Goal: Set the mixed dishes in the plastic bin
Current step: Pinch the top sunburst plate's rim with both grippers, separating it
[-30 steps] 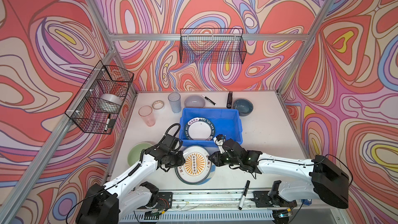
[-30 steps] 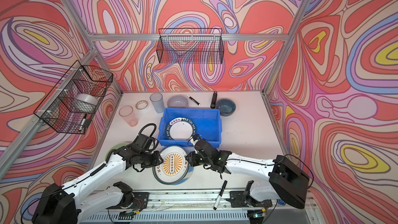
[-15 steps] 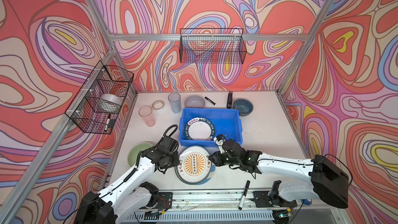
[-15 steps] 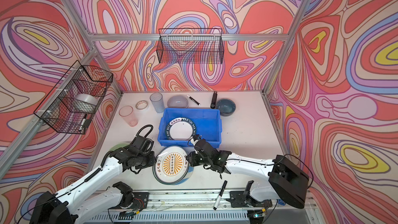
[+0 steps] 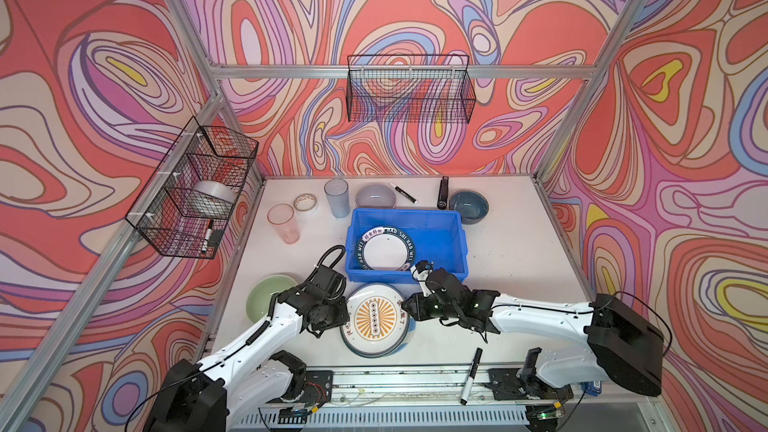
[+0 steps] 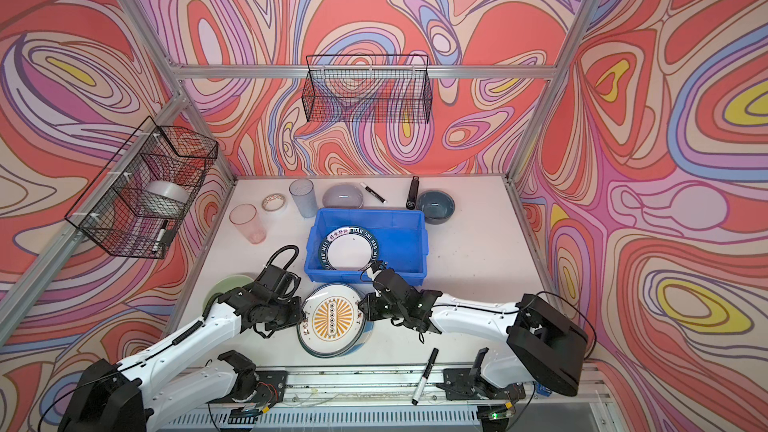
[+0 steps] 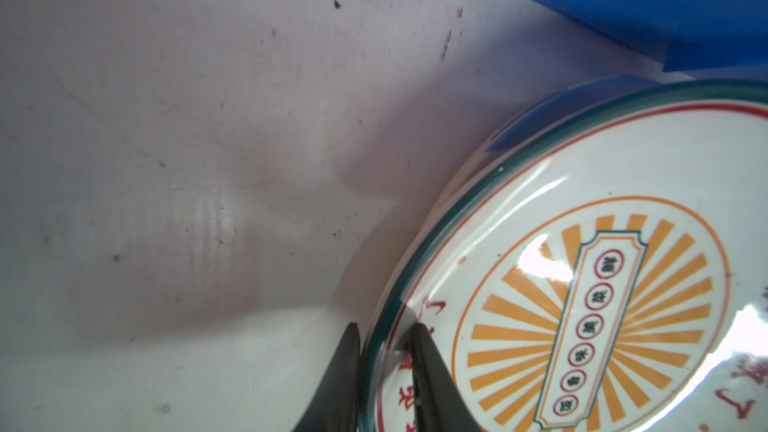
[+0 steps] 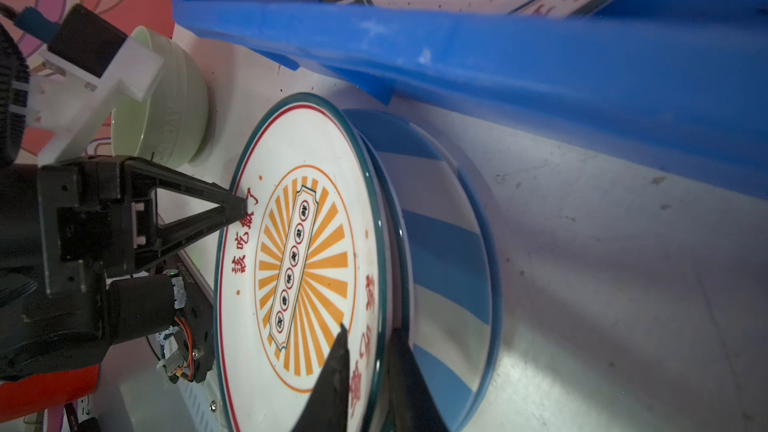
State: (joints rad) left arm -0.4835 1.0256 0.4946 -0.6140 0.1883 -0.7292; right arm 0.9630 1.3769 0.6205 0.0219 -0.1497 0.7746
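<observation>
While it is pinched from two sides, the sunburst plate [image 5: 376,317] sits near the front of the tabletop [image 5: 507,268]. The left gripper [image 7: 386,328] is closed on its left rim and the right gripper [image 8: 369,328] is closed on its right rim. One finger of each lies on the plate's face. The plate tilts over a striped plate [image 8: 449,251] lying beneath it. A green bowl [image 5: 266,299] stands just left of the left gripper. Just behind the plates is the bin [image 5: 440,238], with a lettered plate [image 5: 386,249] leaning inside. Farthest back stand a pink tumbler [image 5: 284,223], bluish tumbler [image 5: 336,197], lavender bowl [image 5: 375,196] and dark blue bowl [image 5: 468,203].
</observation>
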